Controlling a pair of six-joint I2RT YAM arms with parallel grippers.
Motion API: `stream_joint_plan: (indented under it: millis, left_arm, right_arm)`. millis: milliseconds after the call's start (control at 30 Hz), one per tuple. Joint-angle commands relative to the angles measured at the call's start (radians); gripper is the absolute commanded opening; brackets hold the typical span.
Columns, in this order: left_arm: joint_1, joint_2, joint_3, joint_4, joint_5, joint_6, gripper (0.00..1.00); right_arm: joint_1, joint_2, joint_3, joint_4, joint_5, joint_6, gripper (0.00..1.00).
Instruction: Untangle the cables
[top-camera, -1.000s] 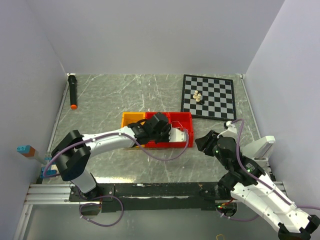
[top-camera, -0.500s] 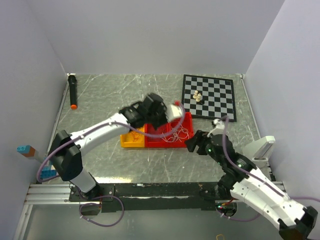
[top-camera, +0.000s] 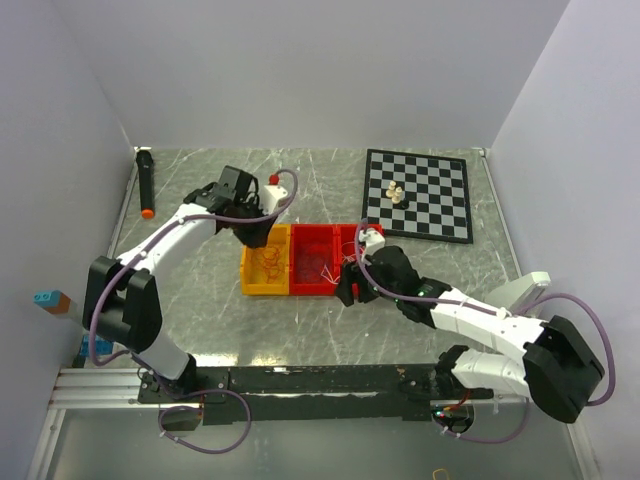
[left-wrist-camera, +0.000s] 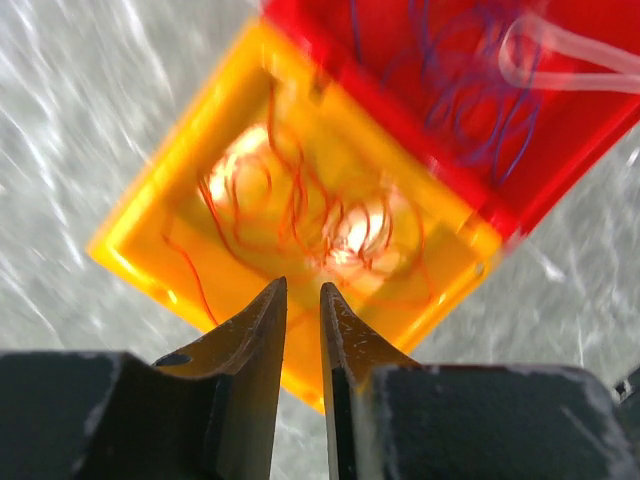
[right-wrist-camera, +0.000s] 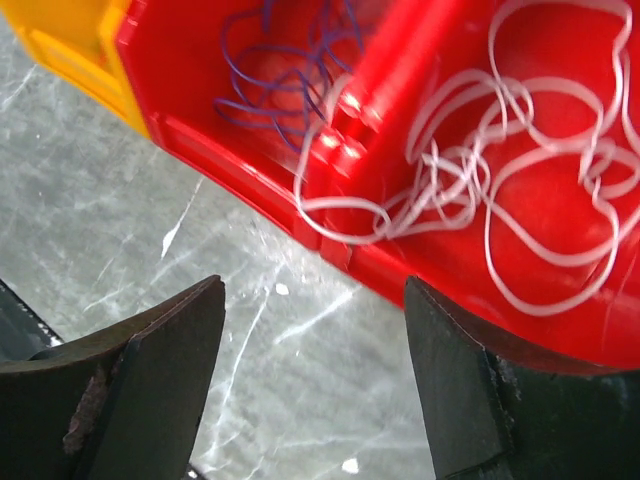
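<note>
Progress looks far along, in our judgement: each colour lies in a compartment of its own. Nearest us, at the lower middle of the overhead view, the right gripper (right-wrist-camera: 313, 290) hangs over the near rim of the red tray (right-wrist-camera: 230, 150), fingers spread wide and nothing between them. In its wrist view the white cable (right-wrist-camera: 450, 170) fills the right of the frame as loose loops in the tray's right compartment. The purple cable (right-wrist-camera: 285, 75) curls in the compartment at upper centre. One white loop reaches across the divider towards the purple side, and we cannot tell whether the two wires touch; freeing that loop may be what is left.

Further back, the left gripper (left-wrist-camera: 300, 290) hovers over the yellow tray (left-wrist-camera: 140, 240), fingers a narrow slit apart and empty. The orange cable (left-wrist-camera: 300, 205) coils inside that tray, blurred and washed out by glare, so we cannot say whether its loops are knotted.

At the far right of the overhead view sits the chessboard (top-camera: 418, 193), carrying a few pieces (top-camera: 396, 194) too small to name. At the far left lies a microphone (top-camera: 146, 183).
</note>
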Motion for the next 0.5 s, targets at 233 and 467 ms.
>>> stream_joint_plan:
  millis: [233, 467]
  left_arm:
    - [0.141, 0.008, -0.033, -0.028, 0.08, 0.039, 0.27]
    - [0.147, 0.012, -0.058, 0.007, 0.117, 0.031, 0.28]
  right_arm:
    - [0.038, 0.16, 0.16, 0.065, 0.022, -0.197, 0.79]
    - [0.047, 0.236, 0.188, 0.042, 0.038, -0.197, 0.76]
